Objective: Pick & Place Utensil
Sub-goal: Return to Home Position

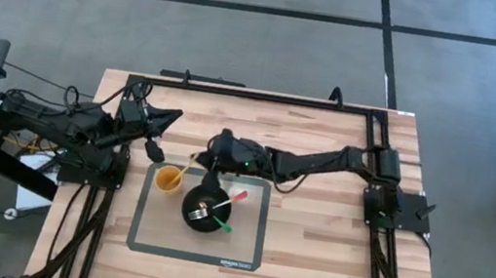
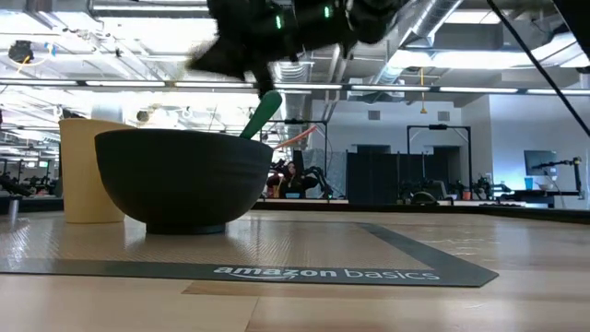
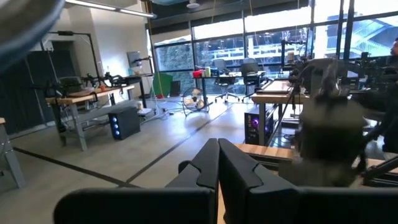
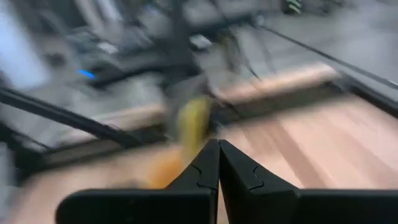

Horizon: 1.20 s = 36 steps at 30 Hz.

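Note:
A black bowl (image 1: pixel 206 215) sits on a grey mat (image 1: pixel 246 252) and holds a white fork (image 1: pixel 200 213) with a red handle and a green utensil (image 1: pixel 220 222). In the low view the green handle (image 2: pixel 262 114) sticks up over the bowl's rim (image 2: pixel 184 138). A yellow cup (image 1: pixel 167 179) stands on the mat's far left corner with a yellow stick-like utensil (image 1: pixel 185 167) leaning out of it. My right gripper (image 1: pixel 204 155) hovers just beyond the cup and bowl, shut and empty (image 4: pixel 217 152). My left gripper (image 1: pixel 155 153) waits left of the cup, shut (image 3: pixel 217 152).
The table's black frame rail (image 1: pixel 255 94) runs along the far edge. Bare wood lies right of the mat (image 1: pixel 323 229). The right wrist view is blurred, with a yellow shape (image 4: pixel 193 121) ahead of the fingers.

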{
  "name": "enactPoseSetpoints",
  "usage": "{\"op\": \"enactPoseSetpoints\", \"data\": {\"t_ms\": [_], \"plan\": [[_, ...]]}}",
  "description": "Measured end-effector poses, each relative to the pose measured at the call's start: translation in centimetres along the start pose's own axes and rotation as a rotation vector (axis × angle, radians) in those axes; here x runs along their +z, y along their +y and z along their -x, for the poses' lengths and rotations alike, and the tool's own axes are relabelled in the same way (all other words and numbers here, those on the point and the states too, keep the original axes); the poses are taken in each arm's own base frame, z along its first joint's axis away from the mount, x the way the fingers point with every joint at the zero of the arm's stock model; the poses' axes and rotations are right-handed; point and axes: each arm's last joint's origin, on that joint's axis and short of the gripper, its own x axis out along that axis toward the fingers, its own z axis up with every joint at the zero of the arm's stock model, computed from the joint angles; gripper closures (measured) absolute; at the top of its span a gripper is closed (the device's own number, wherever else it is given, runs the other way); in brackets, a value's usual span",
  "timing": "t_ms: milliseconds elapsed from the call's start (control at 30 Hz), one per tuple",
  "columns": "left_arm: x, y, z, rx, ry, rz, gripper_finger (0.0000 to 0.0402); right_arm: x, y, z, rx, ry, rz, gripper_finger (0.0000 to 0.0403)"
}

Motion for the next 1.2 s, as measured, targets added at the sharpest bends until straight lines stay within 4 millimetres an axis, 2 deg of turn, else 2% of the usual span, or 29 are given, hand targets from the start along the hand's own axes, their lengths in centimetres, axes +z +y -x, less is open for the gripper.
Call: {"op": "enactPoseSetpoints", "data": {"t_ms": [67,200,333,467,600,700,800,933,1100,1200], "plan": [[0.0,0.0,0.0,0.0,0.0,0.0,0.0398,1.0,0.8,-0.3,0.058,-0.023,0.01,0.0403],[0.0,0.0,0.0,0.0,0.0,0.0,0.0398,1.4,1.2,-0.5,0.037,0.01,0.08,0.0403],[0.0,0.0,0.0,0.0,0.0,0.0,0.0398,4.6,1.6,0.9,0.026,-0.043,0.154,0.0403],[-0.1,0.0,0.0,-0.002,0.008,-0.007,0.0398,6.8,0.8,3.4,-0.035,0.024,0.234,0.0403],[-0.9,-0.3,0.1,-0.123,0.056,-0.028,0.0398,11.0,0.6,8.1,-0.058,0.017,0.289,0.0403],[-1.2,-0.3,-0.1,-0.259,0.067,0.039,0.0398,13.2,0.9,11.6,-0.055,0.012,0.337,0.0403],[-1.2,0.1,-0.6,-0.367,0.074,0.129,0.0398,13.4,0.7,14.1,-0.047,-0.003,0.366,0.0403],[-0.9,1.0,-1.8,-0.398,0.122,0.183,0.0398,12.9,0.3,17.5,-0.041,-0.043,0.358,0.0403],[-1.8,2.2,-3.4,-0.414,0.243,0.157,0.0398,9.8,-0.6,20.6,-0.037,-0.058,0.312,0.0403],[-1.5,2.6,-3.1,-0.475,0.225,0.183,0.0398,7.7,-1.3,22.2,-0.035,-0.095,0.302,0.0403]]}}
